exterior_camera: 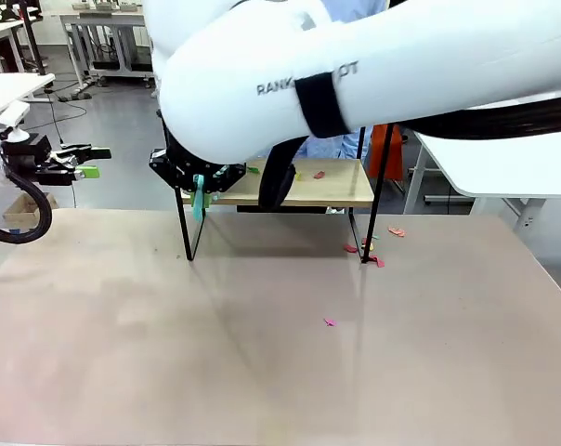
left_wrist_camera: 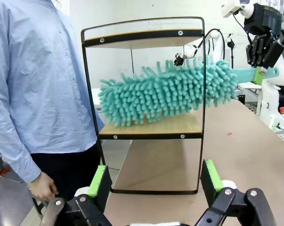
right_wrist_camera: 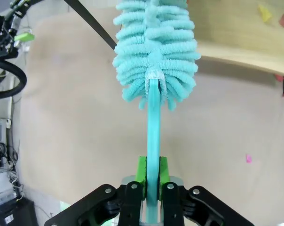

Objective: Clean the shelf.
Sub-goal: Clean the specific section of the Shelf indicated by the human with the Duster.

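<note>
I see a teal duster, a shelf of light wood in a black frame, and pink scraps on the beige worktop.

The shelf is built of matt wood and black metal; the duster is tufted in fuzzy cloth, its handle smooth plastic.

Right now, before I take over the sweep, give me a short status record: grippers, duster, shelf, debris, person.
right gripper: shut on the duster's handle
duster: teal, head between the shelf's two boards, along the lower one
shelf: upright on the table
left gripper: open, holding nothing, facing the shelf, apart from it
board scraps: pink and yellow bits on the lower board
table scraps: pink bits, some by the shelf's leg
person: standing beside the shelf
</note>
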Robot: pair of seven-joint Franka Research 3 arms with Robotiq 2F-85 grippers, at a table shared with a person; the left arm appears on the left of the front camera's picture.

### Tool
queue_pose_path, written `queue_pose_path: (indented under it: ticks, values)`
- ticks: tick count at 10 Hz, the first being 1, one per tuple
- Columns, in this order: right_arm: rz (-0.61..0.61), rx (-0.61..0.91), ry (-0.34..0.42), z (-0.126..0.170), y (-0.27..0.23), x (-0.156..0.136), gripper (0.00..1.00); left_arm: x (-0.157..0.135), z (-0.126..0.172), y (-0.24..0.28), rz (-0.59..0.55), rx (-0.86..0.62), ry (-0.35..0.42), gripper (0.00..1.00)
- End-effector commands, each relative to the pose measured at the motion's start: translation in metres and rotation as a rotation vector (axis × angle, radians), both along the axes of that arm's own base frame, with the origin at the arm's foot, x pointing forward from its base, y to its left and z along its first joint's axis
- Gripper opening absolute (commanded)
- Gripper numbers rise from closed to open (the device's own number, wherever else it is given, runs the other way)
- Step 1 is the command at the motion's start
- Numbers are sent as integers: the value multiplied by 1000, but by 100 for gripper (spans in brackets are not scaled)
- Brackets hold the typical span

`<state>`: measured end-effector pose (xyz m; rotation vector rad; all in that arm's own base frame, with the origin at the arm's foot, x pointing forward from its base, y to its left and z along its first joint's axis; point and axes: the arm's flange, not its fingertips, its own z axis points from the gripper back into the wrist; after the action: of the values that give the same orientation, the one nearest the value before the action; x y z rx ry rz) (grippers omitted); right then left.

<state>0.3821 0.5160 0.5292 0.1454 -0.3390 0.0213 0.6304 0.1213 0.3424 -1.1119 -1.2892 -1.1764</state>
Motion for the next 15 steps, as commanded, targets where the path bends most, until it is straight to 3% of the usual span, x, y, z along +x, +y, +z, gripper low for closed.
queue_pose_path:
  ticks: [1,3,4,5,8,11,15]
  values:
    - [-14,9,-15,-6,21,13,13,-1,4,0,2,4,-5,100]
    - [-14,18,46,-19,18,17,13,-1,4,0,2,4,-5,100]
    - [-4,42,135,-22,14,19,13,-1,4,0,2,4,-5,100]
    - [-2,-4,27,-22,16,17,13,-1,4,0,2,4,-5,100]
    - [-10,5,57,-27,17,19,13,-1,4,0,2,4,-5,100]
    - [-67,-46,143,-39,-87,17,13,-1,4,0,2,4,-5,100]
    - [-167,-105,185,-50,-220,8,13,-1,4,0,2,4,-5,100]
